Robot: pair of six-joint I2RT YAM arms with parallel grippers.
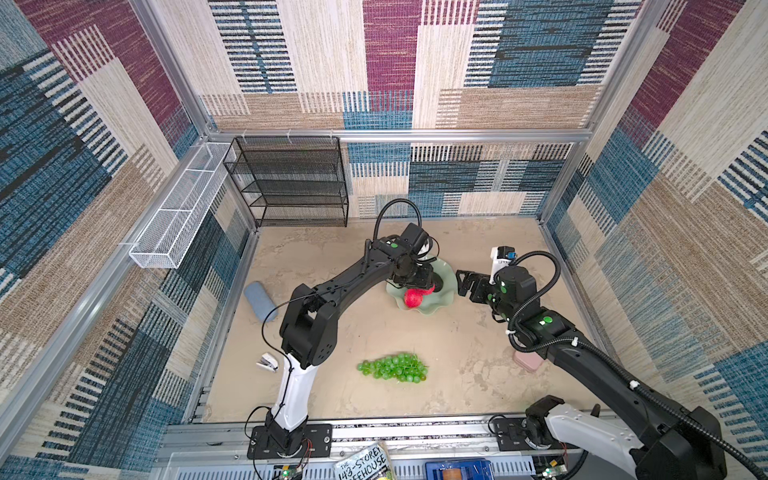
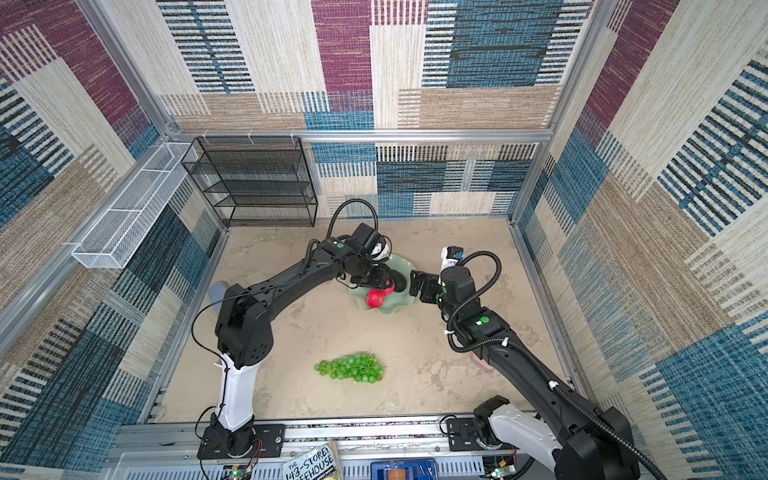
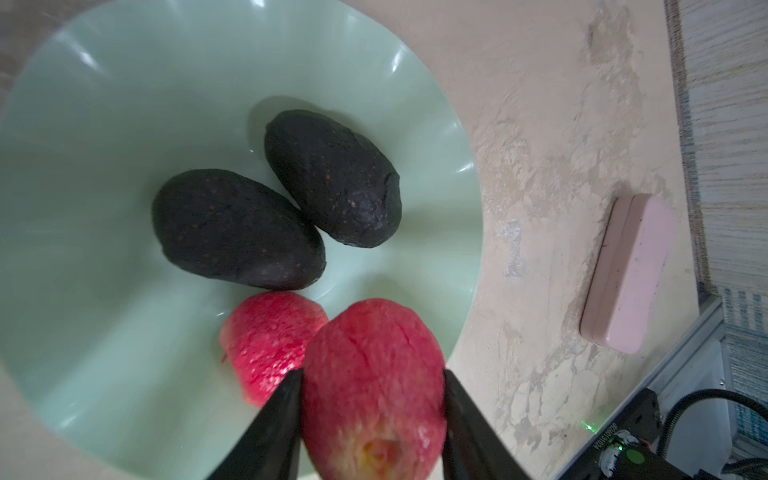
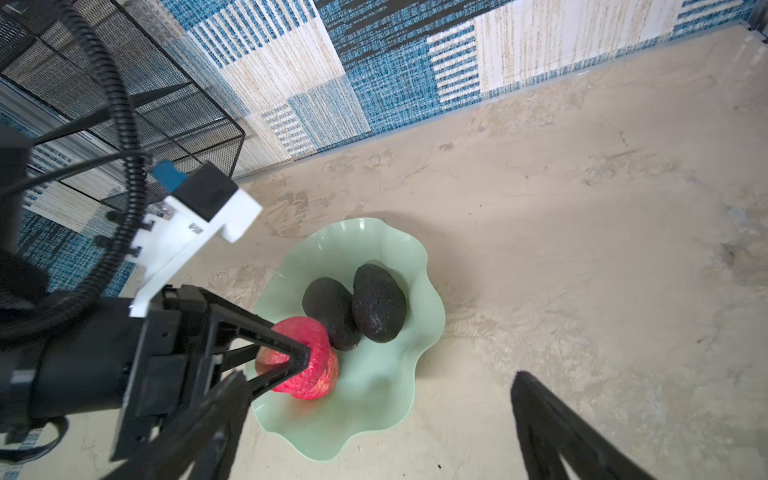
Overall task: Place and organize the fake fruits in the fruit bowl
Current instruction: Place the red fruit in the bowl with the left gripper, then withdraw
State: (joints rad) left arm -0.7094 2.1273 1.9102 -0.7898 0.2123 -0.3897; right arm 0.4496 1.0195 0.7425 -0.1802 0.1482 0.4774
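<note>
The mint-green fruit bowl [image 3: 104, 166] holds two dark avocados [image 3: 237, 228] [image 3: 332, 178] lying side by side and one red apple [image 3: 266, 340]. My left gripper [image 3: 372, 374] is shut on a second red apple [image 3: 374, 340], held low over the bowl's near side, next to the lying apple. In both top views red apple [image 1: 412, 298] [image 2: 375, 298] shows under that gripper [image 1: 419, 286] in the bowl [image 1: 440, 305]. The green grapes [image 1: 394, 367] [image 2: 350, 367] lie on the table, nearer the front. My right gripper [image 1: 465, 284] [image 4: 376, 378] hangs open beside the bowl [image 4: 374, 395], holding nothing.
A pink case [image 3: 627, 274] [image 1: 528, 361] lies right of the bowl, partly under the right arm. A blue-grey case [image 1: 259, 301] and a white stapler [image 1: 268, 361] lie at the left. A black mesh rack [image 1: 291, 183] stands at the back left, a white wire basket [image 1: 178, 208] on the left wall.
</note>
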